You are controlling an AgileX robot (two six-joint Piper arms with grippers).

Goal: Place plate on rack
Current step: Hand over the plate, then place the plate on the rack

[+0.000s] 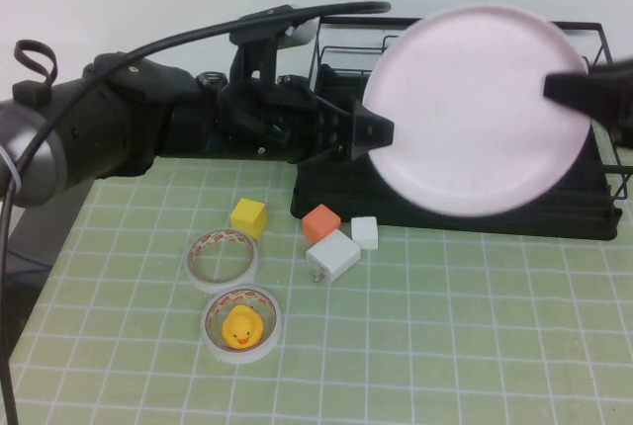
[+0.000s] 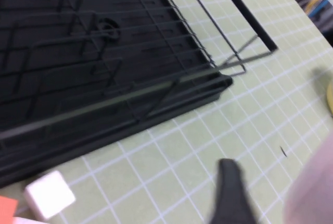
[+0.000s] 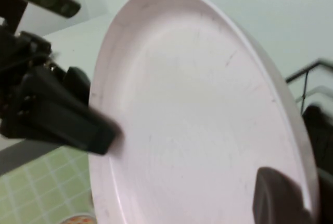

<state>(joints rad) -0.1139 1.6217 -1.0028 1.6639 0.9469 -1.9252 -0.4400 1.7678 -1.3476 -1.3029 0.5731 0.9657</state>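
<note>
The pale pink plate (image 1: 479, 109) is held upright in the air, in front of and above the black wire rack (image 1: 331, 183). My right gripper (image 1: 552, 89) is shut on the plate's right rim; one finger (image 3: 276, 195) lies on the plate's face (image 3: 192, 125) and the other is hidden behind it. My left gripper (image 1: 382, 134) is at the plate's left rim. In the left wrist view one finger (image 2: 229, 195) stands apart from the plate's edge (image 2: 315, 193), with green mat showing between them. The rack (image 2: 93, 67) lies below.
On the green gridded mat in front of the rack lie a yellow cube (image 1: 248, 216), an orange cube (image 1: 320, 221), a white cube (image 1: 365, 232), a white charger block (image 1: 333, 255), a tape roll (image 1: 222, 260) and a second roll holding a yellow duck (image 1: 241, 327).
</note>
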